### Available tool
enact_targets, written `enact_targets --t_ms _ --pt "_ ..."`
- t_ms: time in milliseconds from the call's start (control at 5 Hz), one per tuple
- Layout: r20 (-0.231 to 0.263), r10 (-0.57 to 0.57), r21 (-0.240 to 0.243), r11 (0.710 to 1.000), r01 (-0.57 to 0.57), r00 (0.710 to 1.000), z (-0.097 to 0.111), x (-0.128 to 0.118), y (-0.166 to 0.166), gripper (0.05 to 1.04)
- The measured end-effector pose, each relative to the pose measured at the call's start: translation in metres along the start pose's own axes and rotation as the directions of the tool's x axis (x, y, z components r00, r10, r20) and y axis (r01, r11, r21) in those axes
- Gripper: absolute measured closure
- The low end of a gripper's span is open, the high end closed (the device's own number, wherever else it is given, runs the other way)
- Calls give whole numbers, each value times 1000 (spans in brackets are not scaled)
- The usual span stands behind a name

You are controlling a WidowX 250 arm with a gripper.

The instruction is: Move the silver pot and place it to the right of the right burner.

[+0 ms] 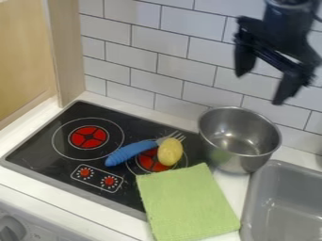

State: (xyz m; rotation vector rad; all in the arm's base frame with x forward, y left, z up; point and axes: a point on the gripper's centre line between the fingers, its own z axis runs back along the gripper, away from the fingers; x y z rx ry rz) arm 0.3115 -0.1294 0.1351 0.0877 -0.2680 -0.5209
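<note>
The black stove [37, 157] is set at left and the grey sink [286, 207] at lower right, with the silver pot [236, 160] placed near both, just right of middle, nothing seen inside. From the open claw [261, 89] at upper right, the pot is found down and a little left.

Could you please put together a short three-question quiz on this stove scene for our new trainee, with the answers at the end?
1. True or false: the end effector is up above the silver pot, its jaws apart.
2. Which thing lies against the blue-handled fork at the right burner?
A) a red cup
B) a yellow, potato-like item
C) a wooden spoon
3. Fill in the colour: the cloth lying partly on the stove is ____.

Key: 1 true; 2 B; 3 green.
</note>
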Motion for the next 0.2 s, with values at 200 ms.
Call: enact_targets --t_ms 200 --pt "4 6 0 1000 -6 1000 1 0 1 84"
